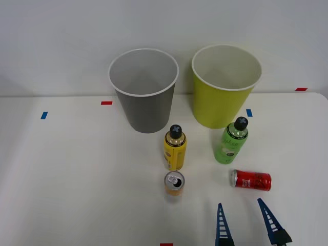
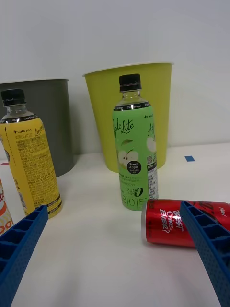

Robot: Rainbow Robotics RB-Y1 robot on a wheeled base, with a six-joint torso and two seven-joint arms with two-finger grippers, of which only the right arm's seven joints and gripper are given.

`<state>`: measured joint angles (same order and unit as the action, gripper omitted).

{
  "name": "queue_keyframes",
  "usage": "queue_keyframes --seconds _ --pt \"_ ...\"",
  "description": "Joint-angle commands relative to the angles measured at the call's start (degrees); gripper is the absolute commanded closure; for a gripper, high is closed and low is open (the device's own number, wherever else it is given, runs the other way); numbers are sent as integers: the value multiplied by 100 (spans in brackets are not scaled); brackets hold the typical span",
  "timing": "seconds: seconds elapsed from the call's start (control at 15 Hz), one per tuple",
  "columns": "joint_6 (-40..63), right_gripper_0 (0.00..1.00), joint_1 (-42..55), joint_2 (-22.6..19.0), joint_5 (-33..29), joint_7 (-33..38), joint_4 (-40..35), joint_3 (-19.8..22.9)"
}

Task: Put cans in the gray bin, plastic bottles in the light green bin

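The red can [image 1: 250, 180] [image 2: 177, 223] lies on its side on the white table. An orange-yellow can [image 1: 174, 183] [image 2: 4, 213] stands upright to its left. Behind them stand the yellow bottle [image 1: 175, 148] [image 2: 31, 156] and the green bottle [image 1: 231, 141] [image 2: 135, 151], both black-capped and upright. The gray bin [image 1: 144, 91] [image 2: 52, 124] and the light green bin [image 1: 223, 86] [image 2: 129, 110] stand side by side at the back. My right gripper [image 1: 241, 207] [image 2: 115, 268] is open near the front edge, just in front of the red can, with nothing between its blue fingers [image 2: 208, 249].
Small red and blue tape marks [image 1: 106, 103] dot the table [image 1: 77, 179]. A pale wall rises right behind the bins. Open tabletop stretches to the left of the cans.
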<state>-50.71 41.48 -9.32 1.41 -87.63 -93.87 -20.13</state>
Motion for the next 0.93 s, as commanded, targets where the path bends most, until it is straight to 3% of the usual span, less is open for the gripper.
queue_keyframes --seconds 0.07,0.93 --pt "0 4 0 0 0 0 0 0" --pt "0 5 0 0 0 0 0 0"
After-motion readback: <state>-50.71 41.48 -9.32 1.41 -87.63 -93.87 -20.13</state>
